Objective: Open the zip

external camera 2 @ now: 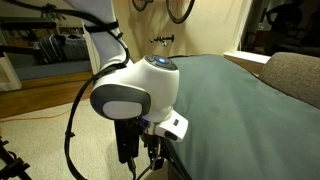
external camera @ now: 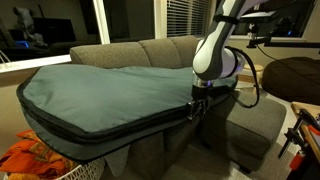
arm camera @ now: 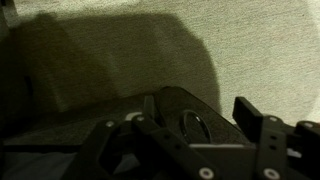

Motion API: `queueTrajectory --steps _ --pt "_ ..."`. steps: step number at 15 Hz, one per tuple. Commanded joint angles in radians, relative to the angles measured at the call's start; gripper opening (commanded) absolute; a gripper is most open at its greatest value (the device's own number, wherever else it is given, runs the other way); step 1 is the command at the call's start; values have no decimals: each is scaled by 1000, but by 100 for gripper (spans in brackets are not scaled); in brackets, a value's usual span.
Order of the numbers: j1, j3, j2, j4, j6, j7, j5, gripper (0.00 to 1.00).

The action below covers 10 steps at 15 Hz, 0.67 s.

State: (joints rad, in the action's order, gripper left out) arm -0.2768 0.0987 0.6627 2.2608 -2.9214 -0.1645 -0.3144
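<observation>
A very large teal-green padded bag [external camera: 110, 85] lies across the grey sofa and also shows in an exterior view [external camera 2: 250, 100]. The zip [external camera: 110, 125] is a dark line with black trim along the bag's near side edge. My gripper [external camera: 198, 103] hangs at the right end of that edge, pointing down at it, and shows close up in an exterior view [external camera 2: 150, 162]. In the wrist view my gripper [arm camera: 200, 112] has its fingers apart, with a dark tab bearing a metal ring [arm camera: 196, 124] between them. Shadow hides whether a finger touches the tab.
The grey sofa [external camera: 150, 50] has a back cushion behind the bag and a seat block [external camera: 255, 120] to the right of my arm. Orange cloth [external camera: 30, 158] lies at the lower left. A brown cushion [external camera: 295, 75] sits at the far right. Cables hang off my arm [external camera 2: 75, 130].
</observation>
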Motion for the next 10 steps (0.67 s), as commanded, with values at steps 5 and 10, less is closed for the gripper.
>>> queueTrajectory --steps 5,10 --pt "3 -23 -12 -37 51 43 48 100" --pt "2 -37 -1 -81 92 41 50 100"
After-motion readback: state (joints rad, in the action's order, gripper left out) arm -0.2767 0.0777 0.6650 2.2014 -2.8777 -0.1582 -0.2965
